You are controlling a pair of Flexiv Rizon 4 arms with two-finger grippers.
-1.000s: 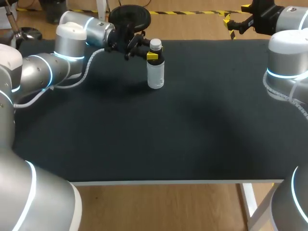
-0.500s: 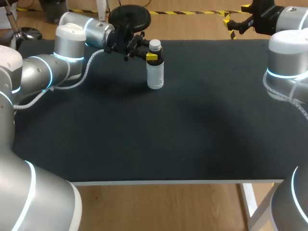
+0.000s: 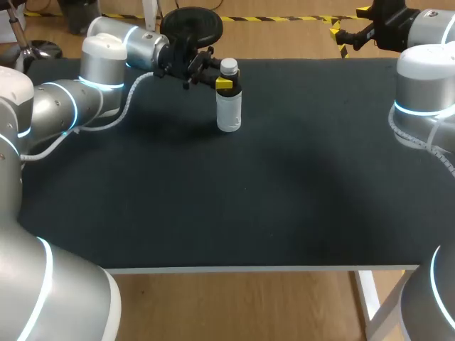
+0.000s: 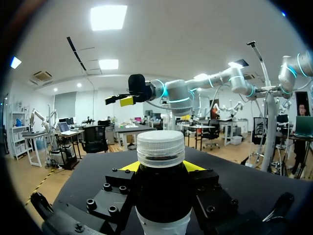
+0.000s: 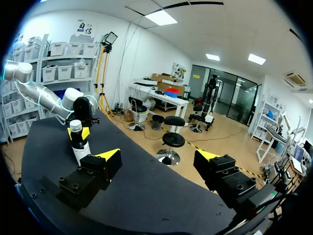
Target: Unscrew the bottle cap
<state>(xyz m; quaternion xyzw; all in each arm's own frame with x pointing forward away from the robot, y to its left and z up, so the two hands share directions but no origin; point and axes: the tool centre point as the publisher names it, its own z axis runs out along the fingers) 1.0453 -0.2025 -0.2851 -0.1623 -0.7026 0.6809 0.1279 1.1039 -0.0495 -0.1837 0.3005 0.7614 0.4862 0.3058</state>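
Left arm: brought in from the left along the far edge of the table (image 3: 284,199), lying nearly level at the height of the bottle's neck.
Left gripper (image 3: 227,82): clamped sideways on the bottle (image 3: 229,110) just below the cap (image 3: 229,67). In the left wrist view a yellow tip is seen against each side of the neck.
Bottle: stood upright on the table near its far edge, left of the middle, gripped by the left gripper alone.
Cap: white, seated on the neck, touched by neither gripper.
Right gripper (image 3: 340,40): held beyond the table's far edge towards the right, fingers spread wide with nothing between them, well apart from the bottle.
Change: almost none over the last second. The bottle and left gripper are found in the same place, and the right arm is unmoved.
Meaning: the bottle is judged to be braced and the unscrewing not yet begun. The cap has yet to be reached by the right gripper.
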